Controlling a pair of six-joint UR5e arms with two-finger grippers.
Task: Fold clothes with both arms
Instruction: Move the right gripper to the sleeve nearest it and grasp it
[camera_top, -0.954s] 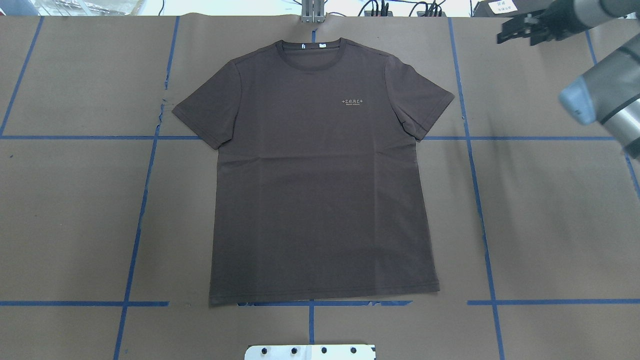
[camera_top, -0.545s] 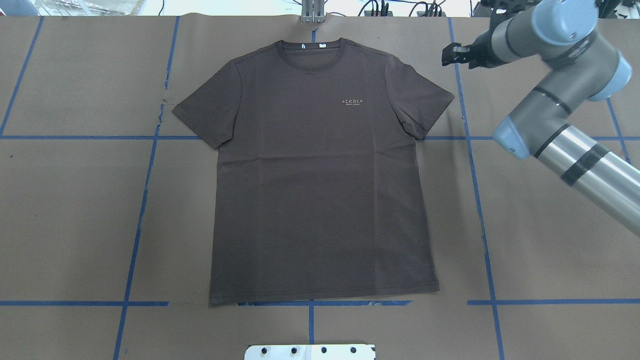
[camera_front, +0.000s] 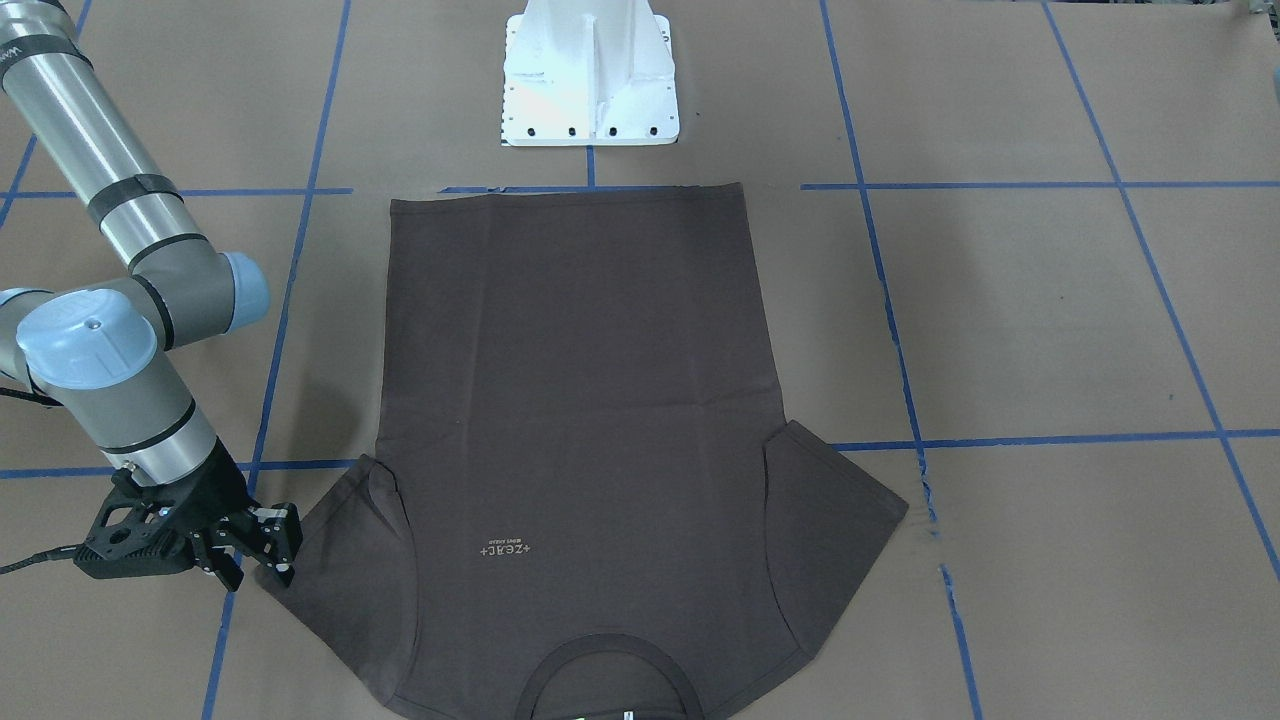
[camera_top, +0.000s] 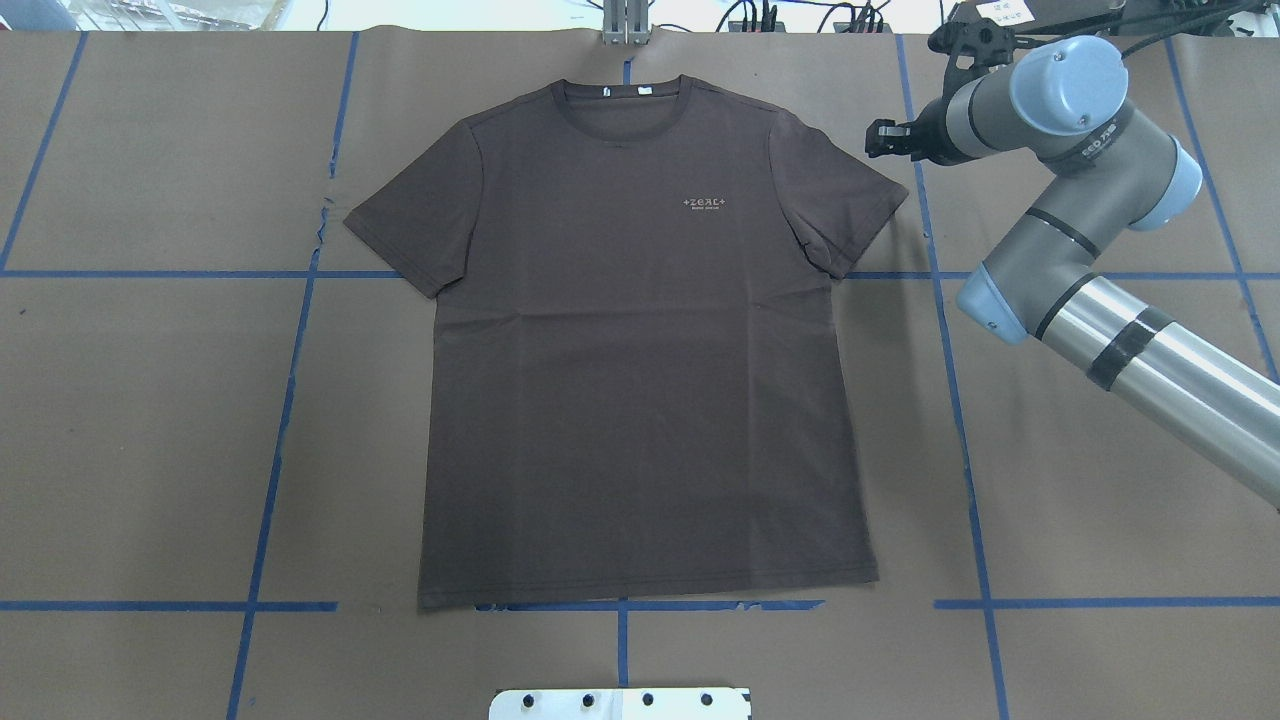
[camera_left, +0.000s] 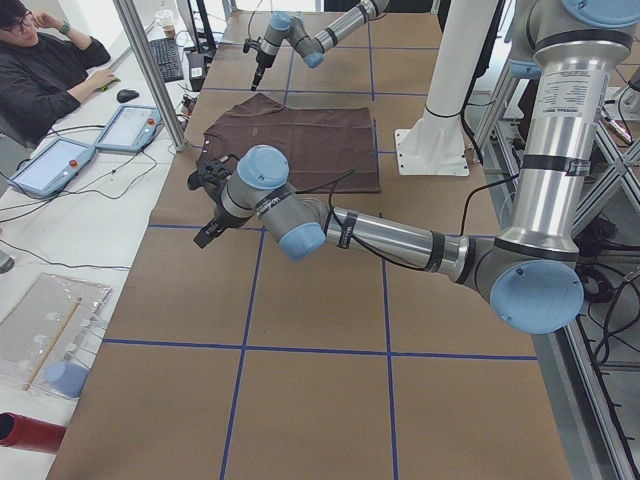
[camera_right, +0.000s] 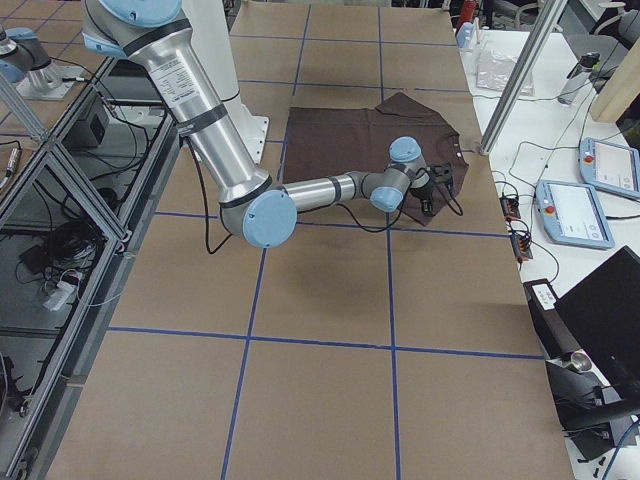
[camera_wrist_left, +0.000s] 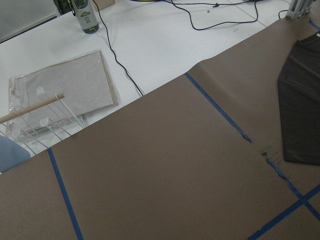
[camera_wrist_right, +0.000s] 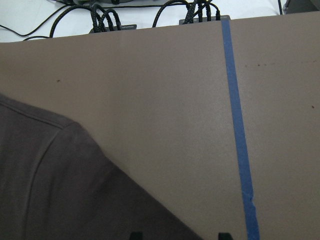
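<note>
Shirt: T-shirt (camera_top: 640, 350) lies flat, logo up, mid-surface (camera_top: 150, 420); collar toward the far edge, hem toward the robot's edge.
Progress: nothing looks folded yet; the whole garment is spread out, so every fold is left to do.
Right pincer (camera_front: 258, 572): jaws apart, holding nothing, just beside the sleeve (camera_top: 850, 200) on its side; contact unclear.
Left pincer (camera_left: 207, 235): off the shirt's other side, over bare surface; apart or together, cannot tell.

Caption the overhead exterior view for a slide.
Open right gripper near one sleeve of the dark brown T-shirt, spread flat on the blue-taped table.
</note>
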